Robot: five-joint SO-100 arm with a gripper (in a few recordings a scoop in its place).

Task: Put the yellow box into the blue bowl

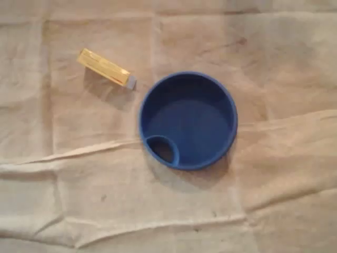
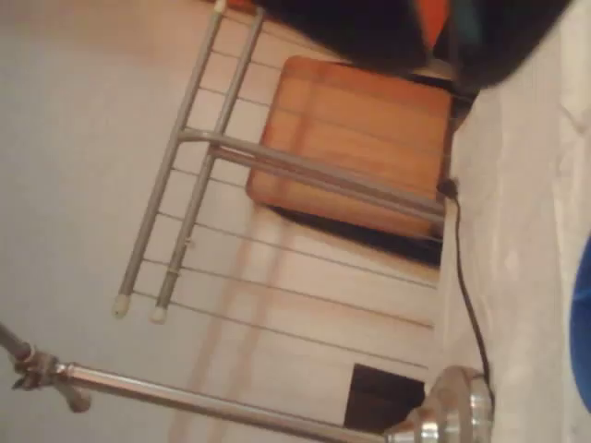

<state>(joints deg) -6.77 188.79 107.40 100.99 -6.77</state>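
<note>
Two items lie on the bench cloth in the overhead view. The yellow box sits in the upper left of the frame, lying flat and angled down to the right, its grey end near the bowl rim but apart from it. The blue bowl stands upright at centre, with a small round pocket inside at its lower left. In the wrist view a dark, blurred mass with an orange patch at the top edge appears to be the hand; I cannot tell whether it is spread or pressed together. A wooden seat and a black cable show beyond the bench edge.
</note>
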